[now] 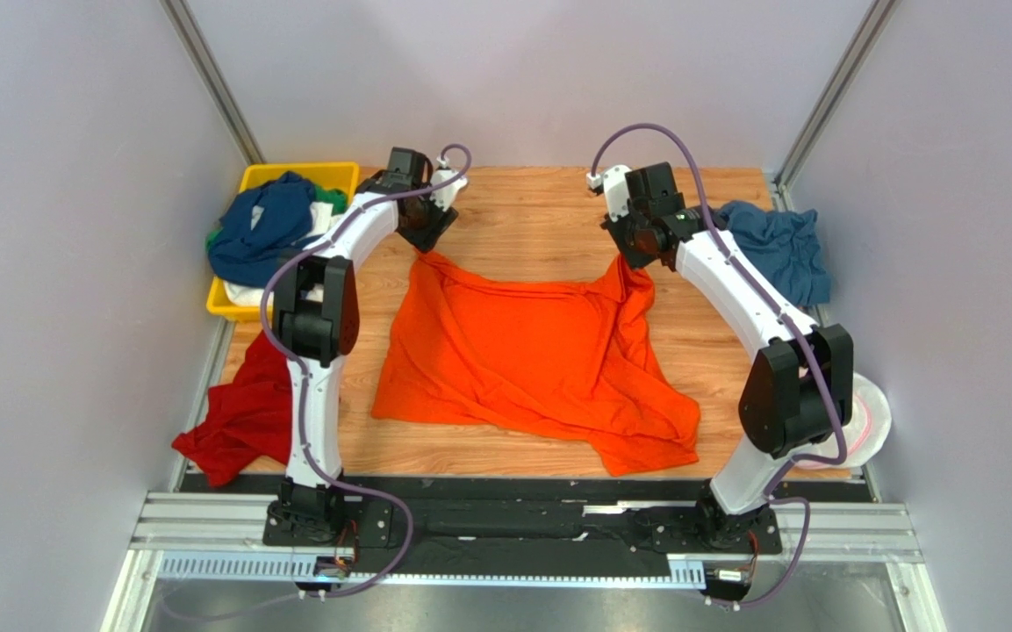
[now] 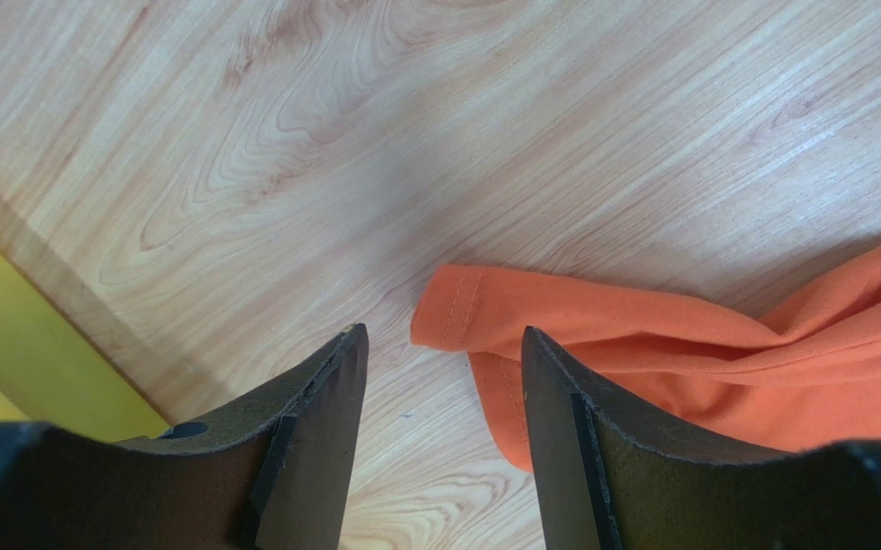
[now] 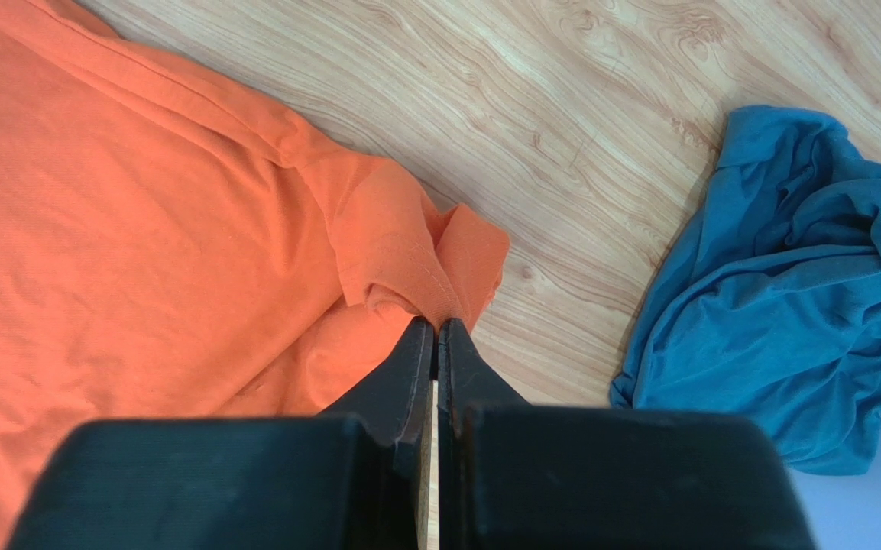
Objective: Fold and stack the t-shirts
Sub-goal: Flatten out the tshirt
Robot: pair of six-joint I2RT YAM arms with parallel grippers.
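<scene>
- Mid-table, the orange t-shirt [image 1: 524,356] lies spread out.
- The left gripper [image 2: 445,335] hangs over its 11 o'clock corner, jaws apart, gripping nothing.
- The right gripper [image 3: 436,330] is at the 1 o'clock corner, jaws pinched together on the cloth.
- The steel-blue t-shirt [image 1: 781,250] is crumpled at 3 o'clock of that gripper.

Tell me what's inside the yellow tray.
The yellow tray holds a navy t-shirt on top, with green cloth and white cloth peeking out. Anything beneath is covered.

Wooden bench [image 1: 537,211] with shirts on it.
An orange t-shirt [image 1: 524,356] lies spread in the middle; blue t-shirt [image 1: 781,250] crumpled far right; red t-shirt [image 1: 241,408] at the near left edge; yellow tray [image 1: 320,171] far left; round disc [image 1: 874,421] near right.
</scene>
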